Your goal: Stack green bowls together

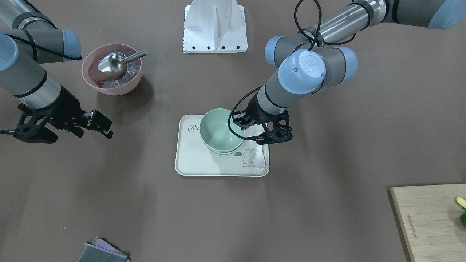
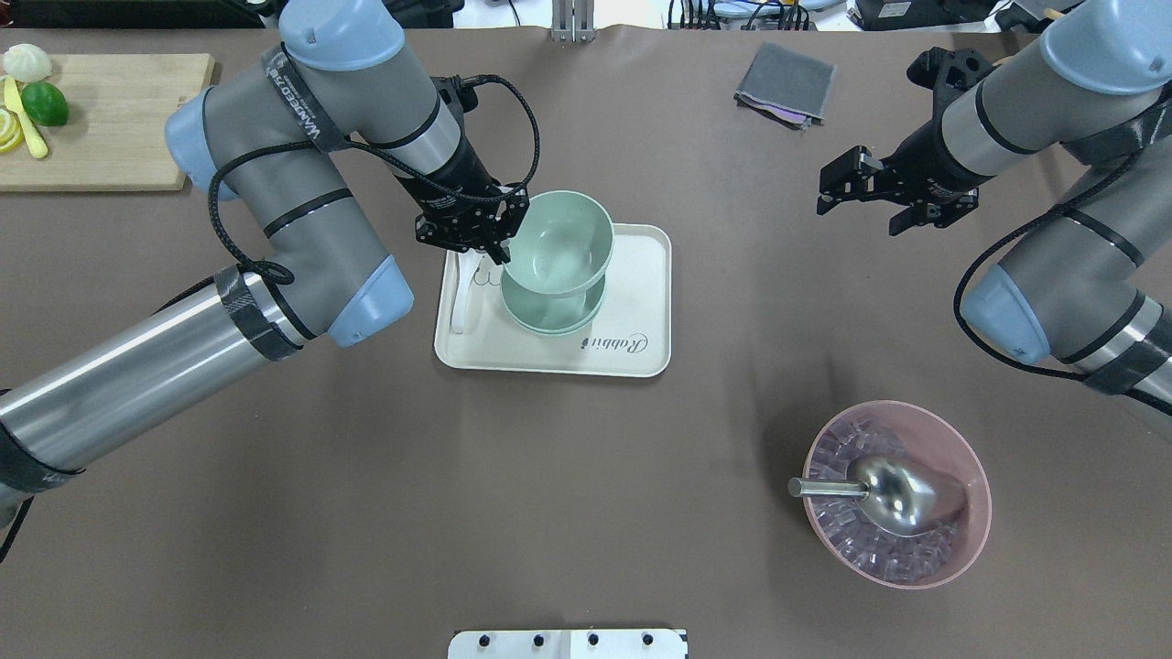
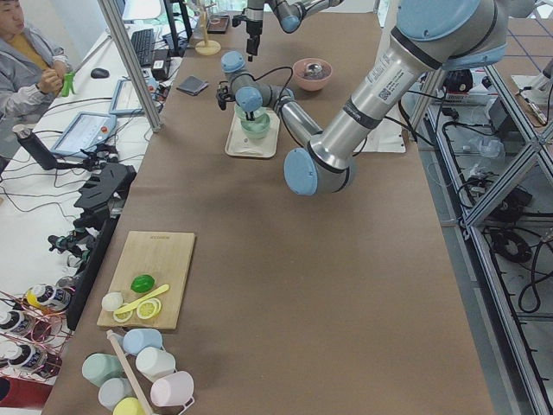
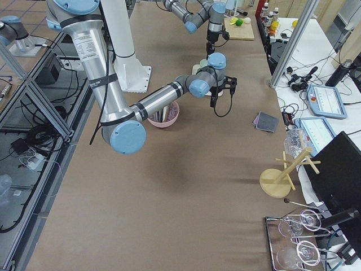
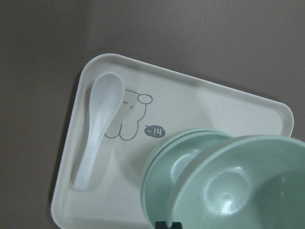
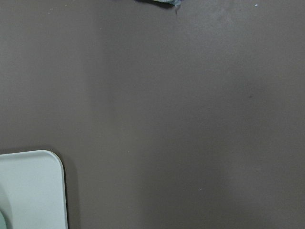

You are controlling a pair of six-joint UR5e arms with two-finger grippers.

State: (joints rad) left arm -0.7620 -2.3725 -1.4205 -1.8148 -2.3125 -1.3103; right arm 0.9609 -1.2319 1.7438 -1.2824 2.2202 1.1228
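Note:
Two pale mint-green bowls (image 2: 549, 318) sit nested on a cream tray (image 2: 641, 361). My left gripper (image 2: 500, 251) is shut on the rim of a third green bowl (image 2: 558, 240) and holds it just above the nested pair, slightly offset. In the front view the held bowl (image 1: 217, 128) covers most of the pair (image 1: 225, 151). The left wrist view shows the held bowl (image 5: 238, 188) over the pair (image 5: 164, 162). My right gripper (image 2: 861, 209) is open and empty, far to the right of the tray; it also shows in the front view (image 1: 93, 127).
A white spoon (image 2: 462, 297) lies on the tray beside the bowls. A pink bowl (image 2: 971, 531) with ice and a metal scoop stands near right. A cutting board (image 2: 101, 119) with fruit is far left. A grey cloth (image 2: 785, 84) lies at the back.

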